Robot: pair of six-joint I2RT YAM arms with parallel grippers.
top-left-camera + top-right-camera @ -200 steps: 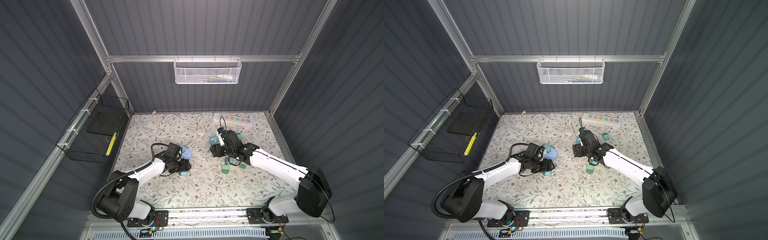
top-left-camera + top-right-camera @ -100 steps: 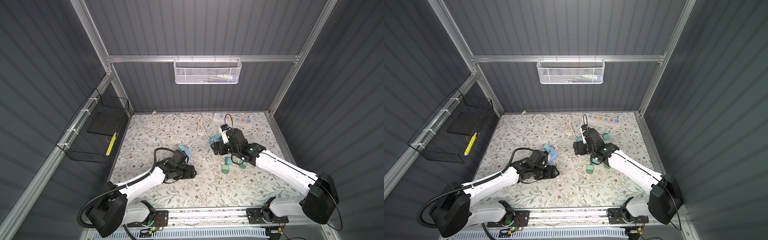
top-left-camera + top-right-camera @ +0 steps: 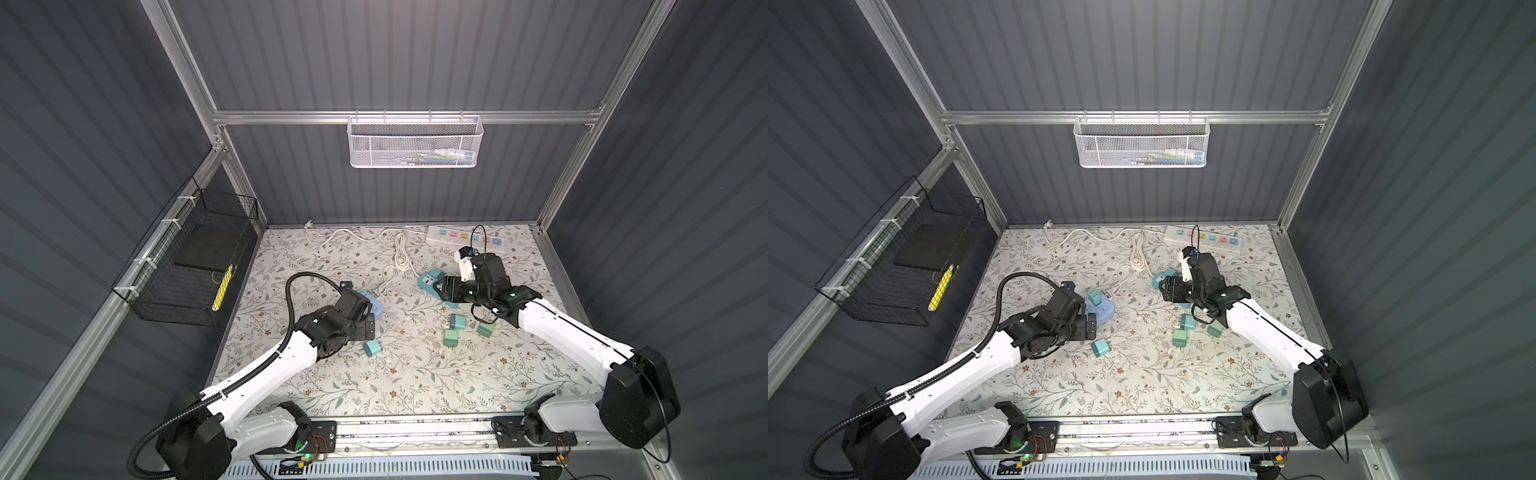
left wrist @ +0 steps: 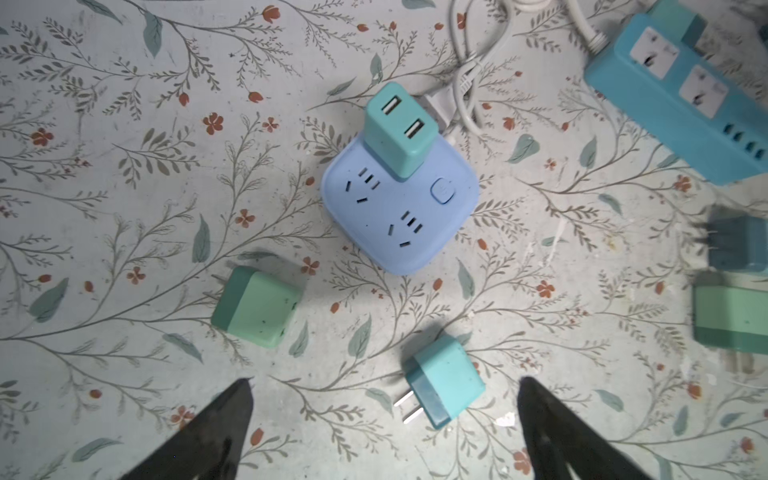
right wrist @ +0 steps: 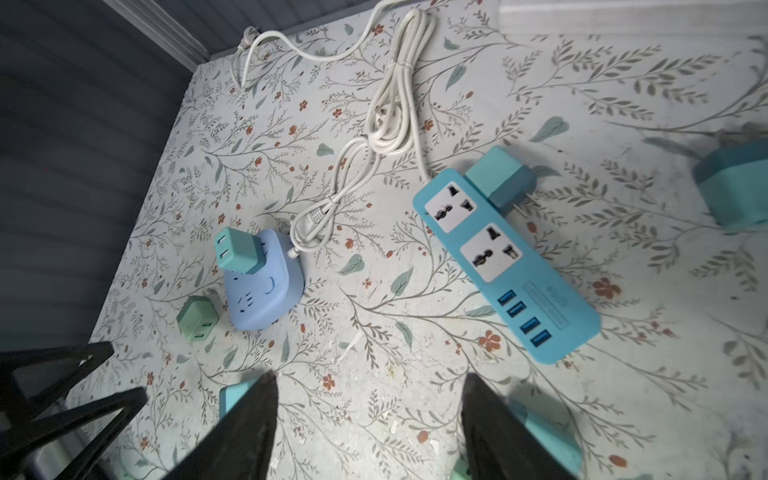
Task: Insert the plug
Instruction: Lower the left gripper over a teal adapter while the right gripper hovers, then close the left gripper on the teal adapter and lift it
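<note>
- Only the left wrist view shows the plug plainly. It lies on its side on the desk, prongs bare, between the spread fingers of the left hand, and neither finger touches it.
- The same view shows a second plug seated upright in the blue socket. In the top left view the left arm hides much of that socket.
- The right wrist view shows the teal strip with both outlets bare and a spare plug lying against its end.
- The right hand has its fingers apart, with nothing between them.
- In both top views the left arm stretches forward from the near rail, wrist bent down.
- The right arm reaches in toward the middle with its hand over the teal strip, seemingly clear of it.
</note>
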